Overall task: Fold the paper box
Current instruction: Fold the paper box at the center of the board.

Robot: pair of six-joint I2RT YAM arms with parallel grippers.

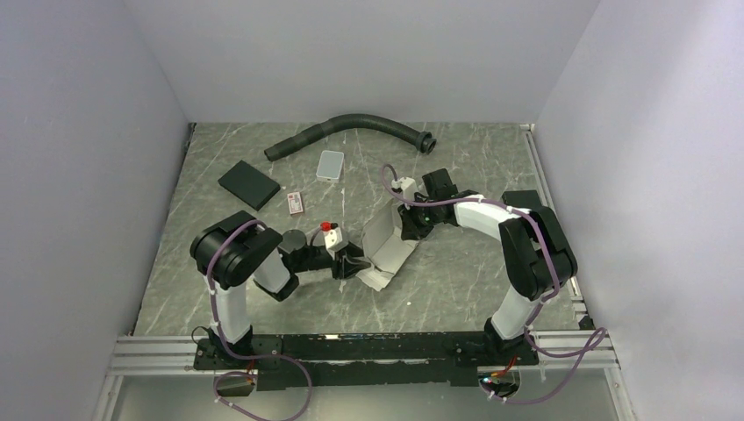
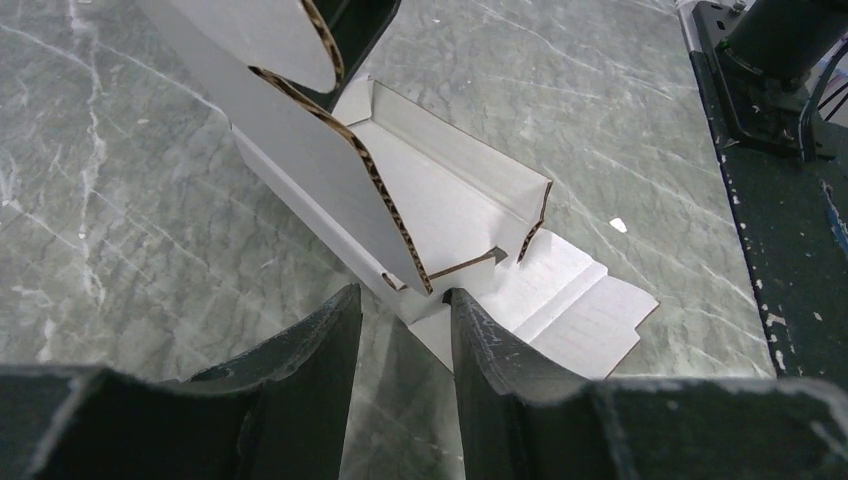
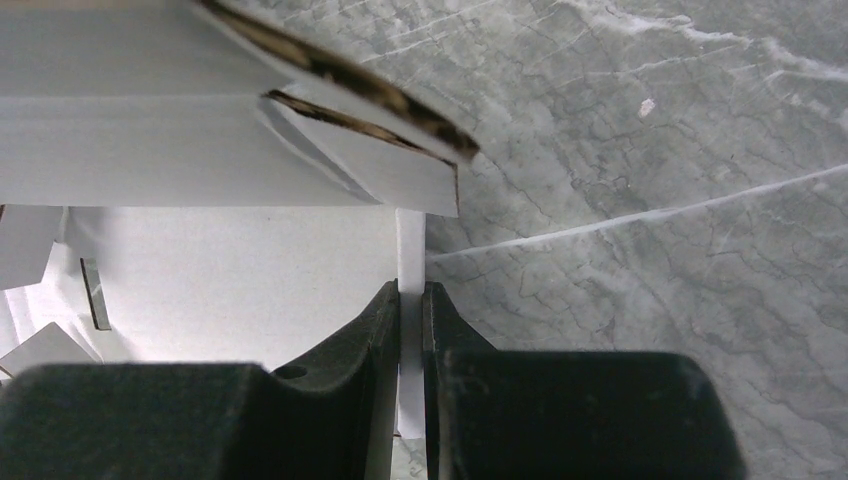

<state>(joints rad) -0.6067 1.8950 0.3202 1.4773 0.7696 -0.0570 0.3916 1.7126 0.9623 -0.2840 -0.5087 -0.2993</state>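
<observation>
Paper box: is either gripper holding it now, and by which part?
The right gripper is clamped on the edge of one thin panel of the paper box. The left gripper is open, a flap corner between its jaws, not pinched.

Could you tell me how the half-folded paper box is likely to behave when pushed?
Probably light and stiff: the paper box shows corrugated edges, so panels should hinge at creases rather than flop. Pinched by the right gripper on one thin panel, it may pivot or slide on the table.
</observation>
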